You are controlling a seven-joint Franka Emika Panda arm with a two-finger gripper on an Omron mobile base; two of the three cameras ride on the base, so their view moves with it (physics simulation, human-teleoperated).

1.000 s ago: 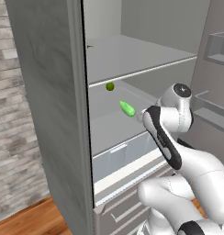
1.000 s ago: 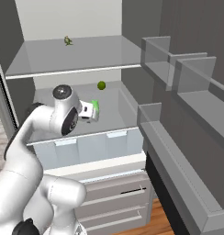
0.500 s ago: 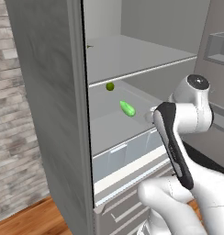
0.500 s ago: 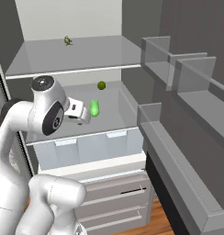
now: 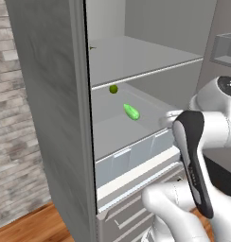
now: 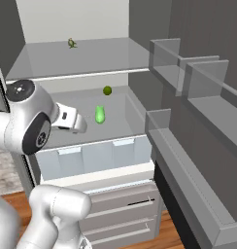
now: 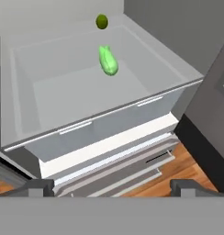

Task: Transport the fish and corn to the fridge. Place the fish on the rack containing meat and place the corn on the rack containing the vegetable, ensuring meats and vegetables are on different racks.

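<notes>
The bright green husk-wrapped corn cob (image 7: 108, 60) already lies on the lower pale grey fridge shelf (image 7: 58, 87) near the small round dark-green vegetable ball (image 7: 102, 21), and the robot's dark two-finger gripper (image 7: 111, 187) is open and empty, so the fish part looks left to do.

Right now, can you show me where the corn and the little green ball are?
corn (image 7: 108, 60), hand view, middle of the bright green cob.
little green ball (image 6: 107, 90), right base view, its centre.

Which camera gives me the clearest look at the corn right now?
The hand view: the corn lies large and unblocked on the shelf. Both base views show it smaller, and, near the vegetable.
</notes>
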